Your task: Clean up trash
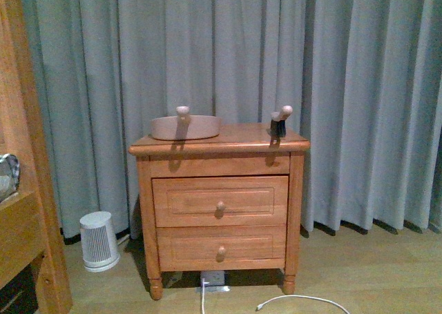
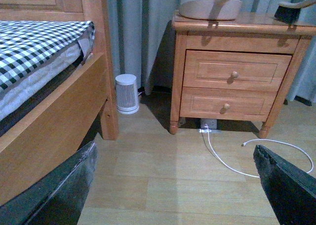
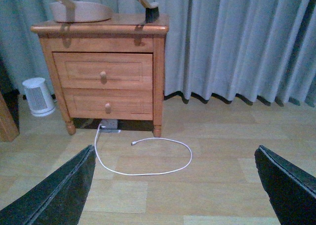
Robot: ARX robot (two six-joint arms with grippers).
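Heads up, you won't find the trash in any of the three views right now, so I can't tell you where it sits relative to either pincer. Your left pincer [image 2: 175, 153] is spread wide, jaws far apart, with only bare wooden floor [image 2: 163, 185] showing between them. Same deal for your right pincer [image 3: 175, 153]: wide open, gripping nothing, hanging over the floor. Out ahead of both pincers, well apart from them, stands the wooden nightstand [image 1: 219, 203] with two closed drawers (one round knob each). On top of it sits the beige dustpan [image 1: 185, 127], handle sticking up. To the robot's right of that is a small brush [image 1: 279, 123] with dark bristles, and the two aren't touching. A white cable [image 3: 190, 157] lies in a loose loop on the floor between the right pincer and the nightstand, running back to a power strip [image 3: 109, 124] under the nightstand. On the left-pincer side of the nightstand there's a small white ribbed appliance [image 1: 98, 240] on the floor, near the grey curtain [image 1: 359, 100] that hangs behind everything. Nearer the left pincer, on its outer side, is a wooden bed frame [image 2: 54, 121] with checked bedding [image 2: 34, 42] on it.
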